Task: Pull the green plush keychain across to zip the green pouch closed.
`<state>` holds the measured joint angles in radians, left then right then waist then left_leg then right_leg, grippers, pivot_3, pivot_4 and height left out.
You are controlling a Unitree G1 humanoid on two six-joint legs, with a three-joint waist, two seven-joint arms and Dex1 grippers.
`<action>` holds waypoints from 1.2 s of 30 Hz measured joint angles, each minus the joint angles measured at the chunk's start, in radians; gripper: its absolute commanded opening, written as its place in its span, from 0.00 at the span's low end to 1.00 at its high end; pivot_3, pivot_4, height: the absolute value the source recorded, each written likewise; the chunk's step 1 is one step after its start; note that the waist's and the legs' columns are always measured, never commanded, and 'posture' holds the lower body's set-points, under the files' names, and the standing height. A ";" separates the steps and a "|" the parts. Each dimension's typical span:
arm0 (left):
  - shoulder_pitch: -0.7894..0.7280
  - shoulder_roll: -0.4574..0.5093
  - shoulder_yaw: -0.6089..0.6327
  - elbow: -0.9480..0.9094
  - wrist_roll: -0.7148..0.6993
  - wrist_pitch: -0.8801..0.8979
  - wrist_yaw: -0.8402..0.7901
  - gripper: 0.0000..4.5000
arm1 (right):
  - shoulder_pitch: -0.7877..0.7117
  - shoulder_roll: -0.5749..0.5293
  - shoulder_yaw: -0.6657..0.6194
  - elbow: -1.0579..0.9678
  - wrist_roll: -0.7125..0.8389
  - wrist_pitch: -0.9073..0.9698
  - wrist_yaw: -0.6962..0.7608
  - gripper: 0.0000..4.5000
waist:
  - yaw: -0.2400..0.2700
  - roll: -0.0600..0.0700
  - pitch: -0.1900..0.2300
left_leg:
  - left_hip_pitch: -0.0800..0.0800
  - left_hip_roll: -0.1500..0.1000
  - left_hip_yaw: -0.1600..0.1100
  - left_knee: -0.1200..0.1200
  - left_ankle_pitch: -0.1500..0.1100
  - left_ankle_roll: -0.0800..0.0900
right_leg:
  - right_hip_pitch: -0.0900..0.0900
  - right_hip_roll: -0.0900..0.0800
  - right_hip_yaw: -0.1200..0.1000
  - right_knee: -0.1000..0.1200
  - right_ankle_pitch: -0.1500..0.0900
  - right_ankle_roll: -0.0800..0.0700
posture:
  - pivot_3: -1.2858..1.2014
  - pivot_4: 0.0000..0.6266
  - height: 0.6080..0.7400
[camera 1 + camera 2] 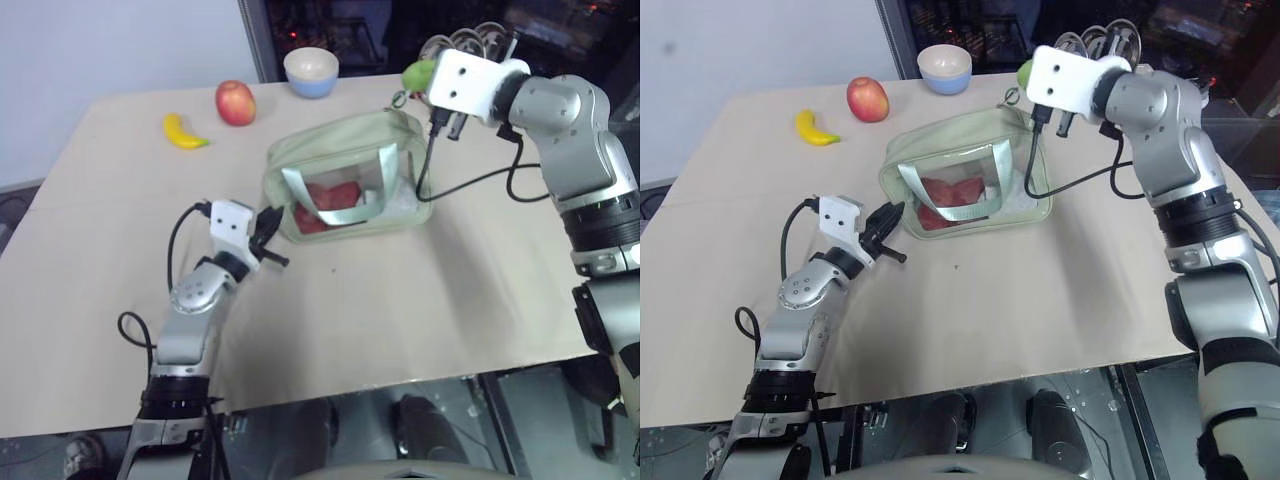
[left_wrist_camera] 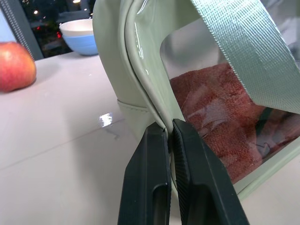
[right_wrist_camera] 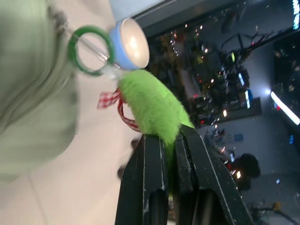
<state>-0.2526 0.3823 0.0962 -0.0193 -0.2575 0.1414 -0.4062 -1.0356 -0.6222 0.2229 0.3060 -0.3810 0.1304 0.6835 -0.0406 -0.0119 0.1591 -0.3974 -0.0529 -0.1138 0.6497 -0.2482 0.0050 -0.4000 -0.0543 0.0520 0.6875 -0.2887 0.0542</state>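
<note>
Nearest the robot, the left hand (image 2: 169, 133) reaches in from the surface's near left part, its two black fingers (image 2: 145, 187) pinched together on the piped edge at the left end of the green pouch (image 1: 345, 175). In the left wrist view that seam runs down between the fingertips, with the clear window panel and the reddish cloth inside just beside them.

The green pouch stands about mid-surface (image 1: 420, 300), a little toward the far side, its window panel facing the near edge and a pale green strap looped over the front. A black cable from the right arm hangs down against the pouch's right end.

Just beyond the pouch's far right corner, the right hand (image 3: 171, 136) is held above the surface, its fingers clamped on the green plush keychain (image 3: 154, 108). The plush stretches from the fingertips toward a green ring (image 3: 90, 50) at the pouch's zipper end, with a red-checked ribbon (image 3: 110, 99) at its base.

Toward the far left corner lie a banana (image 1: 184, 132) and, just to its right, a red apple (image 1: 236, 102). A blue and cream bowl (image 1: 311, 71) sits at the far edge, well apart from the pouch.
</note>
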 measured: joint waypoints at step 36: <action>-0.020 -0.037 0.063 0.011 -0.061 0.081 0.090 0.00 | 0.288 0.065 0.329 0.242 -0.356 -0.195 -0.323 0.01 | -0.027 -0.011 -0.008 | 0.029 0.004 0.010 -0.002 -0.003 0.004 | 0.023 0.007 0.009 0.004 0.000 0.001 | 0.52 0.24 1.00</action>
<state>-0.2723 0.3448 0.1590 -0.0085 -0.3184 0.2227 -0.3161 -0.7477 -0.5574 0.5518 0.5476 -0.7373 -0.0641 0.3604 -0.0674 -0.0227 0.1513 -0.3682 -0.0493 -0.1042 0.6478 -0.2508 0.0089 -0.3769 -0.0470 0.0614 0.6915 -0.2889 0.0547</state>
